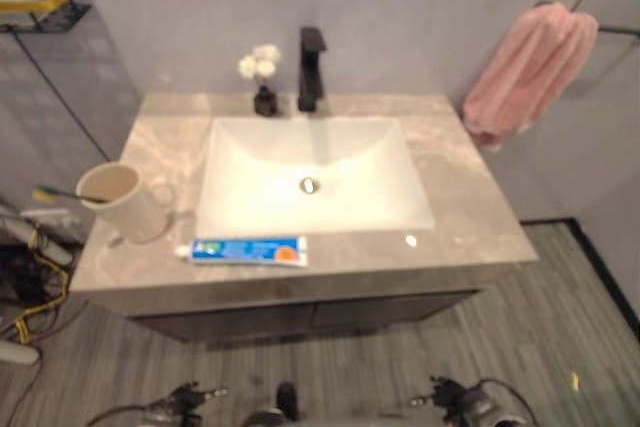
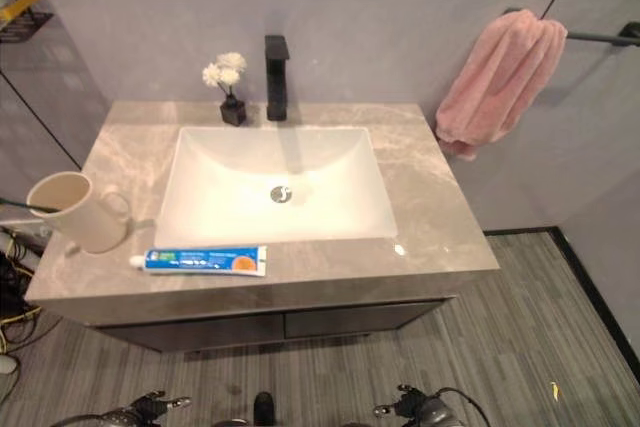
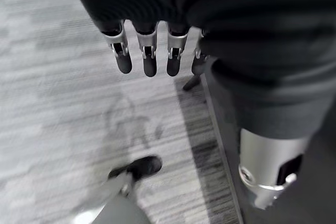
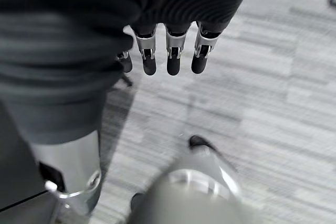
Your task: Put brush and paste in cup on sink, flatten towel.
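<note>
A cream cup (image 1: 122,199) stands at the counter's left front corner, with a toothbrush (image 1: 58,192) resting in it, its green and yellow end poking out over the rim to the left. A blue and white toothpaste tube (image 1: 250,251) lies flat on the front edge of the counter, just right of the cup. A pink towel (image 1: 530,72) hangs bunched on a wall bar at the right. My left hand (image 3: 149,59) and right hand (image 4: 173,56) both hang over the floor, fingers straight, holding nothing.
The white basin (image 1: 250,147) is sunk in the grey marble counter (image 1: 470,207). A black faucet (image 1: 311,67) and a small vase of white flowers (image 1: 262,77) stand behind it. A wire shelf (image 1: 45,7) is fixed to the wall at far left.
</note>
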### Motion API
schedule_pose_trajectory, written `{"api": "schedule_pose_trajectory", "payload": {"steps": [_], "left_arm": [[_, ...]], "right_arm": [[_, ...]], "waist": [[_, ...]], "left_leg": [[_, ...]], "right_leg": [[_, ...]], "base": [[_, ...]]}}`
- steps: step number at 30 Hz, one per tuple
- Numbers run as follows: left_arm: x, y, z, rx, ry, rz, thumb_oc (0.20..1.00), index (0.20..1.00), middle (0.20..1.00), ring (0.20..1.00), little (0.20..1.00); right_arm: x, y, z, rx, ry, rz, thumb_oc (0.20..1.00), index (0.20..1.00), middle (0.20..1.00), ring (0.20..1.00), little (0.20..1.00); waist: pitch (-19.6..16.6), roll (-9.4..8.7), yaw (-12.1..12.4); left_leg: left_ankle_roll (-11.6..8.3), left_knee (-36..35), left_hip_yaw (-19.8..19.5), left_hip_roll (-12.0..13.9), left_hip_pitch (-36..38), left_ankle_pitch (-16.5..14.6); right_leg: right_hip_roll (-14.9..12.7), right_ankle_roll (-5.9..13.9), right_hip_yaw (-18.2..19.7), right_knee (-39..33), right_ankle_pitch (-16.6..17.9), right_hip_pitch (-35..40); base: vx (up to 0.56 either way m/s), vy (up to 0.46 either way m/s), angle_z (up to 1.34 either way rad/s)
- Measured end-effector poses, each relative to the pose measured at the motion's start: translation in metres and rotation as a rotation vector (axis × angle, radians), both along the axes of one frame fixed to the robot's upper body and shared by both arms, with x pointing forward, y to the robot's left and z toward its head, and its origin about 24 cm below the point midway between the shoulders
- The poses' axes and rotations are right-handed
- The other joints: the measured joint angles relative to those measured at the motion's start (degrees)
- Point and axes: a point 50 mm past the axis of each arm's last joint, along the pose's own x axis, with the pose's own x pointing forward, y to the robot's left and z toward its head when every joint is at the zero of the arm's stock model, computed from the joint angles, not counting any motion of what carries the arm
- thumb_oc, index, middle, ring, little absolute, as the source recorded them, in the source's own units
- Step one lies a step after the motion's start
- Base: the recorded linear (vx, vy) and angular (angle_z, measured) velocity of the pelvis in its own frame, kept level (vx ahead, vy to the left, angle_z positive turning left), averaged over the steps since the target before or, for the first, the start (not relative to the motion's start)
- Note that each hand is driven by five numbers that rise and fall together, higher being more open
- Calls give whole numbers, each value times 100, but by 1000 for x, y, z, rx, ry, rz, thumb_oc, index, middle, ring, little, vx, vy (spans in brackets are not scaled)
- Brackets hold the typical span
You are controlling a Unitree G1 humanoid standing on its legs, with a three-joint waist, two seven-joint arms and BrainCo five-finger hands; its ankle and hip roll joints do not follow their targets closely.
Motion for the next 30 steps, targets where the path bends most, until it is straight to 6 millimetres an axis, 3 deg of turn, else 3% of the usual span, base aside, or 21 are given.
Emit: {"api": "schedule_pose_trajectory", "payload": {"steps": [1,2,3,4,6,8,10,14,15,17,19,22,25,27,30], "left_arm": [[1,1,1,7,-2,-9,1000,1000,1000,1000,1000],[1,1,1,15,-1,-17,1000,1000,1000,1000,1000],[-1,1,0,22,5,-23,1000,1000,1000,1000,1000],[-3,2,0,28,15,-39,1000,1000,1000,1000,1000],[-2,-3,-1,34,27,-109,1000,1000,1000,1000,1000],[-1,-7,-2,56,52,-246,1000,1000,1000,1000,1000],[11,-12,2,49,-13,-296,1000,1000,1000,1000,1000],[28,-15,16,47,-151,-407,1000,1000,1000,1000,1000],[29,-9,24,55,-185,-435,1000,1000,1000,1000,1000],[28,-9,26,44,-192,-449,1000,1000,1000,1000,1000],[23,-12,23,34,-179,-460,1000,1000,1000,1000,1000],[19,-16,22,14,-165,-480,1000,1000,1000,1000,1000],[22,-22,33,-7,-218,-548,1000,1000,1000,1000,1000],[28,-21,52,-13,-262,-661,1000,1000,1000,1000,1000],[37,-4,103,42,-334,-857,1000,1000,1000,1000,1000]], "right_arm": [[5,3,1,6,-15,14,1000,1000,1000,1000,1000],[9,7,2,18,-35,30,1000,1000,1000,1000,1000],[10,9,2,22,-42,42,1000,1000,1000,1000,1000],[14,12,4,32,-63,52,1000,1000,1000,1000,1000],[16,13,5,35,-68,55,1000,1000,1000,1000,1000],[25,15,8,41,-97,71,1000,1000,1000,1000,1000],[25,15,8,39,-101,71,1000,1000,1000,1000,1000],[19,13,8,41,-104,78,1000,1000,1000,1000,1000],[17,11,7,31,-99,87,1000,1000,1000,1000,1000],[14,0,8,5,-91,83,1000,1000,1000,1000,1000],[15,-15,11,-33,-85,64,1000,1000,1000,1000,1000],[15,-23,14,-57,-81,53,1000,1000,1000,1000,1000],[18,-28,16,-68,-94,30,1000,1000,1000,1000,1000],[14,-32,15,-74,-78,0,1000,1000,1000,1000,1000],[0,-41,11,-101,-16,-36,1000,1000,1000,1000,1000]], "waist": [[61,-63,12],[125,5,-2],[141,26,1],[177,14,-2],[197,62,38],[214,76,54],[221,73,42],[87,-121,58],[-14,-267,98],[-31,-273,76],[-54,-154,53],[-103,-69,100],[-113,-50,153],[-120,-53,223],[-138,-42,372]], "left_leg": [[52,-11,44,-88,129,-50],[34,-9,49,-132,238,-100],[16,-13,69,-115,265,-115],[12,-16,56,-113,295,-117],[11,-61,156,-113,355,-119],[-7,-63,117,-129,340,-147],[-28,-48,-15,-143,367,-164],[-157,-72,-197,-196,435,-248],[-181,-69,-320,-212,400,-240],[-259,-53,-418,-123,381,-226],[-364,-83,-536,-15,297,-192],[-395,-157,-567,74,319,-176],[-467,-255,-613,139,323,-124],[-501,-385,-641,171,361,-82],[-537,-456,-753,185,356,-28]], "right_leg": [[-135,22,3,464,0,-192],[-60,66,38,644,-38,-369],[138,157,316,472,-95,-426],[307,140,313,3,-105,-452],[290,137,-55,-992,-13,-308],[325,285,139,-2253,397,-188],[320,287,187,-2478,623,-35],[432,278,66,-2709,692,381],[536,129,-8,-3109,817,691],[696,-1,-129,-3507,1056,932],[855,-155,-293,-3927,1181,1062],[953,-239,-329,-3891,1129,1060],[1018,-294,-351,-3899,1093,1057],[1045,-316,-381,-3927,1079,1055],[1058,-353,-510,-3928,1046,1072]], "base": [[60,81,-14],[110,120,-14],[158,103,11],[128,65,10],[104,-20,-7],[156,-100,-8],[200,-212,30],[154,-208,30],[114,-211,22],[116,-204,34],[88,-121,28],[44,-24,3],[16,13,3],[14,34,6],[8,23,14]]}}
